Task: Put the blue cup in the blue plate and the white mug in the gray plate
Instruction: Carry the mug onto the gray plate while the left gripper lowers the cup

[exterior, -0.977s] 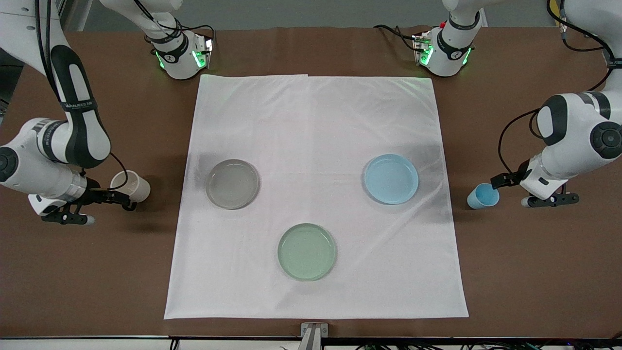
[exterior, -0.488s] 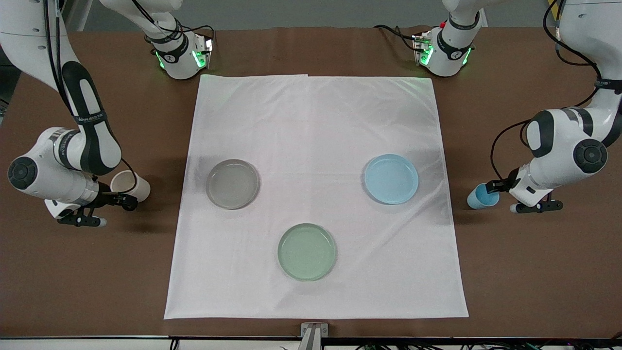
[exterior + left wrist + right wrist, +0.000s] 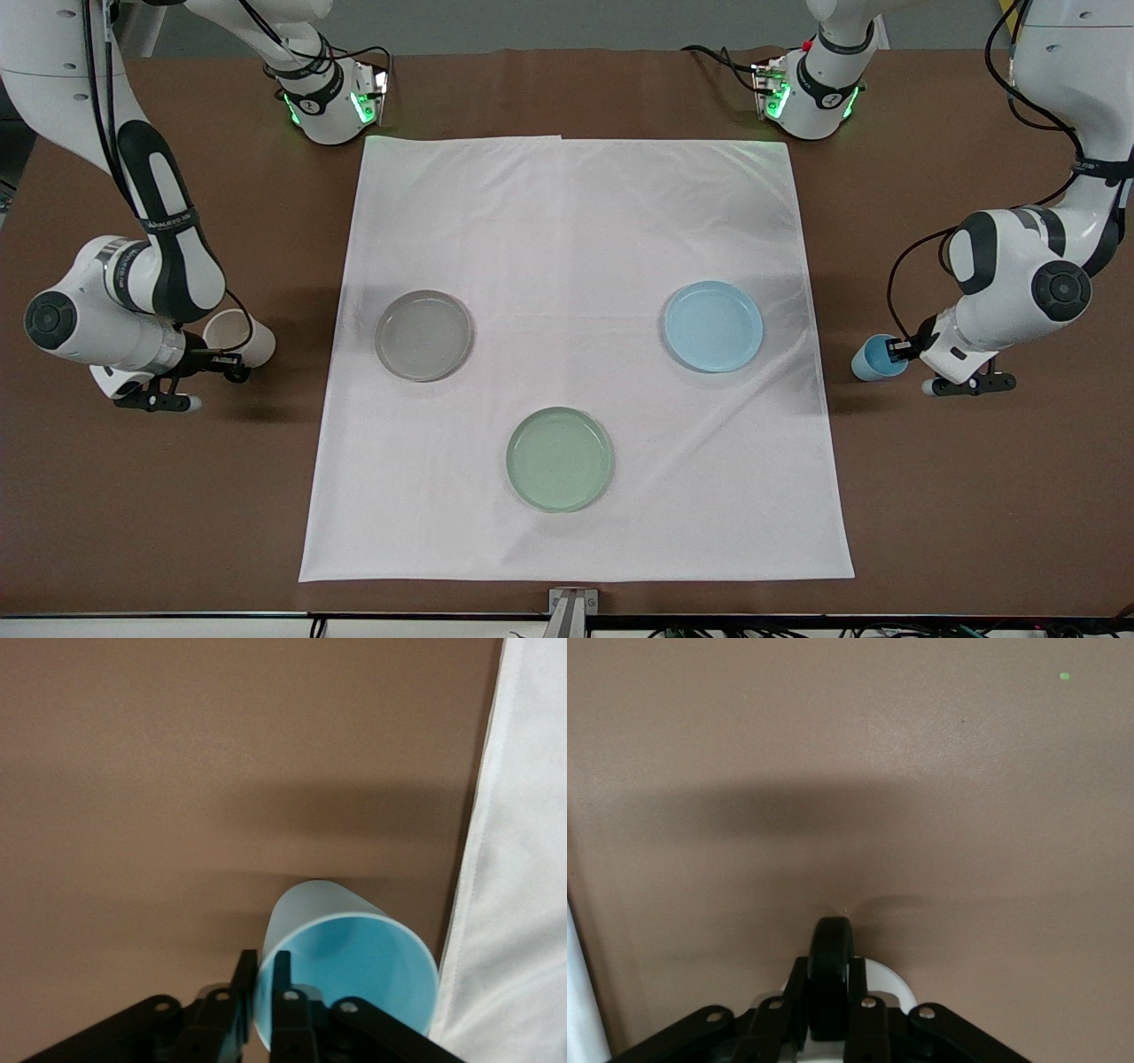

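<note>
The blue cup stands upright on the brown table, beside the cloth's edge at the left arm's end. My left gripper is shut on its rim. In the left wrist view one finger is inside the cup and one outside, at my left gripper. The white mug is at the right arm's end. My right gripper is shut on its black handle, also seen at my right gripper. The blue plate and the gray plate lie on the cloth, both bare.
A white cloth covers the middle of the brown table. A pale green plate lies on it nearer to the front camera, between the other two plates. Both arm bases stand along the table's back edge.
Both arms' grippers have come down. The blue cup and the white mug have barely shifted.
</note>
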`<state>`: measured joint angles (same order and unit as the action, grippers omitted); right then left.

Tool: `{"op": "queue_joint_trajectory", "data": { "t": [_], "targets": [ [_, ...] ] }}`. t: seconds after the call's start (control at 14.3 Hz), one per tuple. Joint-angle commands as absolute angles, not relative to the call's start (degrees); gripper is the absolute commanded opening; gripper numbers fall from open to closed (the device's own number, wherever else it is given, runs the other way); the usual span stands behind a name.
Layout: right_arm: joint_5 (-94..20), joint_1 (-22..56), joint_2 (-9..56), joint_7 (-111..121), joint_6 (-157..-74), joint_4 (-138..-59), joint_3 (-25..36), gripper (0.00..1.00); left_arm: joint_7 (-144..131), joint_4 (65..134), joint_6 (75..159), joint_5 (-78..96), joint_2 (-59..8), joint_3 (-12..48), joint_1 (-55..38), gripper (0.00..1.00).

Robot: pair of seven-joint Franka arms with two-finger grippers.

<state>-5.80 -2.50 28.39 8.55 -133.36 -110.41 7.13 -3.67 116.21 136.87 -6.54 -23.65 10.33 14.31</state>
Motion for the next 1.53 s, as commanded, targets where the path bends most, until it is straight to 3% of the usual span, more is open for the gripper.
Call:
{"op": "queue_joint_trajectory", "data": {
  "t": [0.0,0.14,0.28,0.49,0.77,1.33,1.47],
  "targets": [
    [-6.8,-2.5,27.1,8.9,-130.9,-109.3,6.3,0.00,-4.5,115.4,137.0,-7.6,-23.3,10.6,14.0,0.00],
    [-6.8,-1.0,25.8,2.3,-121.4,-104.1,5.8,0.00,-5.4,114.6,136.2,-7.6,-21.7,11.9,13.9,0.00],
    [-7.0,2.4,23.9,-4.7,-118.7,-103.8,5.3,0.00,-8.2,113.4,132.3,-7.6,-19.8,14.9,13.9,0.00],
    [-11.7,9.4,20.9,-13.5,-122.3,-108.7,5.2,0.00,-18.9,111.5,124.4,-7.5,-18.0,22.5,13.9,0.00],
    [-11.9,20.1,20.3,-29.8,-133.5,-115.1,5.2,0.00,-33.1,111.4,123.0,-7.5,-19.2,30.8,13.0,0.00],
    [-11.7,25.6,20.7,-36.0,-135.8,-117.5,5.3,0.00,-46.8,112.1,130.3,-7.6,-25.6,30.9,4.7,0.01],
    [-11.5,25.6,20.8,-36.0,-136.3,-117.9,5.3,0.00,-46.8,112.1,130.6,-7.7,-26.6,30.8,4.7,0.13]
  ]
}}
